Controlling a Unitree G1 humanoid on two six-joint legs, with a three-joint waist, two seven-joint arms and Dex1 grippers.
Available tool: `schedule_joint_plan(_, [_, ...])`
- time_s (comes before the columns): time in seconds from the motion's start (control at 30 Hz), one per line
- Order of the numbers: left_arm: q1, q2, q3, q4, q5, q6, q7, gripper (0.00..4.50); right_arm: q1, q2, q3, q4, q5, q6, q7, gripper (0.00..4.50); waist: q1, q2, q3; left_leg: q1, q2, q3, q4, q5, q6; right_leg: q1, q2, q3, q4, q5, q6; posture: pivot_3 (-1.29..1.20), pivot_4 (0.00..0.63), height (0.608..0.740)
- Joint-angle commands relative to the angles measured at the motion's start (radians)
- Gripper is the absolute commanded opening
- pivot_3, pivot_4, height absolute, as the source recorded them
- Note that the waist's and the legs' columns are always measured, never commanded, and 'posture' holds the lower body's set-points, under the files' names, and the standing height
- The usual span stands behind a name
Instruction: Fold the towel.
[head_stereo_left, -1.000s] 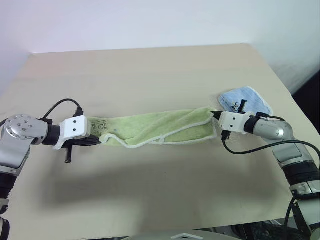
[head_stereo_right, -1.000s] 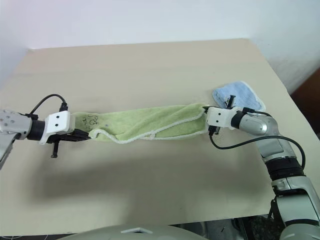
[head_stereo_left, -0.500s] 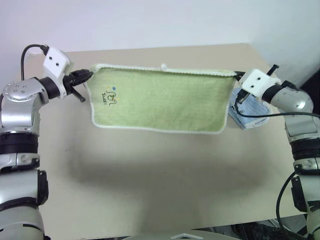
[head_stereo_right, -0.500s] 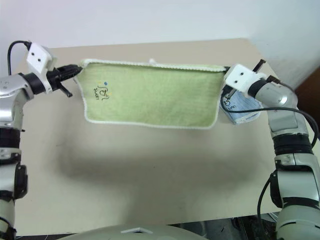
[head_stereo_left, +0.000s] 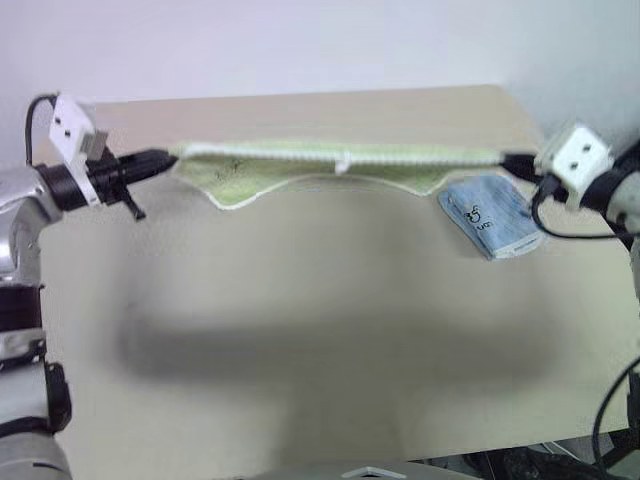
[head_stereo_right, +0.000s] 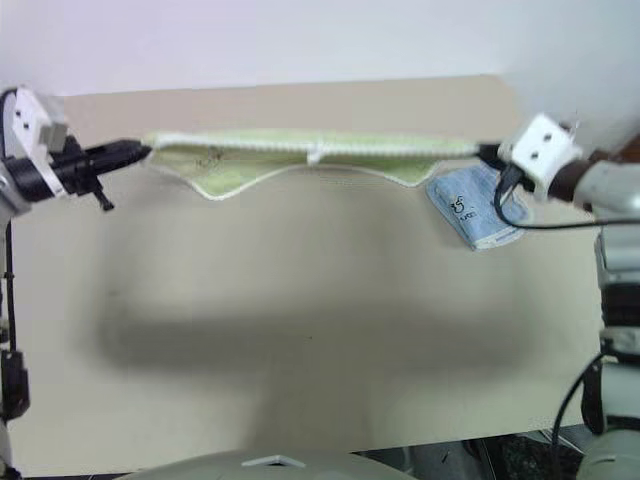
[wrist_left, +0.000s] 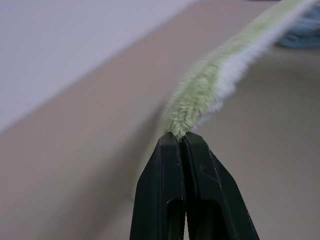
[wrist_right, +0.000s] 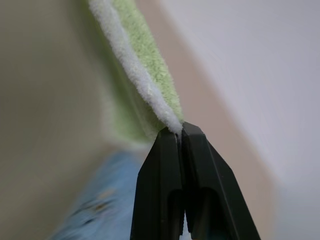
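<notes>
Light yellow-green terry towel (head_stereo_left: 330, 162), white-edged, stretched taut in the air (nearly edge-on), above the table

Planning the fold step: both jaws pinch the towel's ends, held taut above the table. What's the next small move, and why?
Probably lower both hands together and lay the towel flat on the table. The left gripper and right gripper are each shut on a corner, the cloth hangs stretched between them off the surface, and folding needs it spread flat first. Keep it short of the blue towel.
</notes>
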Motion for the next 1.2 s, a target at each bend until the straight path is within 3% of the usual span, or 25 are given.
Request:
schedule_joint_plan(0.03, [0.085, 0.062, 0.055, -0.113, -0.049, 0.034, -0.073, 0.00, 0.125, -0.062, -0.059, -0.168, 0.095, 0.093, 0.108, 0.03, 0.003, 0.000, 0.000, 0.001, 0.000, 0.000, 0.000, 0.000, 0.000, 0.001, 0.000, 0.000, 0.000, 0.000, 0.000, 0.00, 0.150, 0.728])
schedule_joint_plan(0.27, [0.197, 0.123, 0.086, -0.169, -0.067, 0.071, -0.126, 0.00, 0.252, -0.087, -0.086, -0.259, 0.139, 0.185, 0.169, 0.03, 0.001, 0.001, 0.000, 0.005, 0.001, 0.000, 0.001, -0.001, -0.004, 0.004, 0.000, 0.001, 0.001, -0.001, -0.002, 0.00, 0.150, 0.728])
schedule_joint_plan(0.5, [0.243, 0.138, 0.069, -0.166, -0.025, 0.023, -0.124, 0.00, 0.226, -0.075, -0.079, -0.251, 0.122, 0.185, 0.164, 0.03, 0.004, 0.001, 0.000, 0.004, 0.001, 0.000, 0.001, 0.000, -0.002, 0.001, 0.000, 0.001, 0.002, 0.000, 0.000, 0.00, 0.150, 0.728])
schedule_joint_plan(0.63, [0.084, 0.054, -0.071, 0.023, 0.193, -0.130, 0.073, 0.00, 0.015, 0.021, 0.024, -0.079, -0.033, 0.102, 0.007, 0.03, 0.004, 0.001, 0.000, 0.005, 0.001, 0.001, 0.001, 0.000, -0.005, 0.003, -0.001, 0.001, 0.001, 0.000, -0.001, 0.00, 0.150, 0.728])
schedule_joint_plan(0.8, [-0.112, -0.059, -0.196, 0.268, 0.365, -0.311, 0.206, 0.00, -0.193, 0.116, 0.130, 0.170, -0.190, 0.004, -0.120, 0.03, 0.004, 0.000, 0.000, 0.004, 0.001, 0.001, 0.001, 0.002, -0.004, 0.001, 0.000, 0.000, 0.003, 0.002, -0.001, 0.00, 0.150, 0.728])
schedule_joint_plan(1.03, [-0.313, -0.159, -0.302, 0.566, 0.523, -0.486, 0.348, 0.00, -0.338, 0.171, 0.204, 0.412, -0.305, -0.108, -0.198, 0.03, 0.001, 0.000, 0.000, -0.001, -0.001, 0.002, -0.001, 0.004, -0.007, -0.002, 0.000, 0.000, 0.002, 0.002, -0.001, 0.00, 0.150, 0.728])
schedule_joint_plan(1.2, [-0.356, -0.196, -0.313, 0.652, 0.532, -0.533, 0.343, 0.00, -0.352, 0.175, 0.214, 0.466, -0.331, -0.161, -0.214, 0.03, -0.001, 0.000, 0.000, -0.003, -0.001, 0.002, 0.000, 0.004, -0.006, -0.002, 0.000, 0.000, 0.001, 0.002, -0.001, 0.00, 0.150, 0.728])
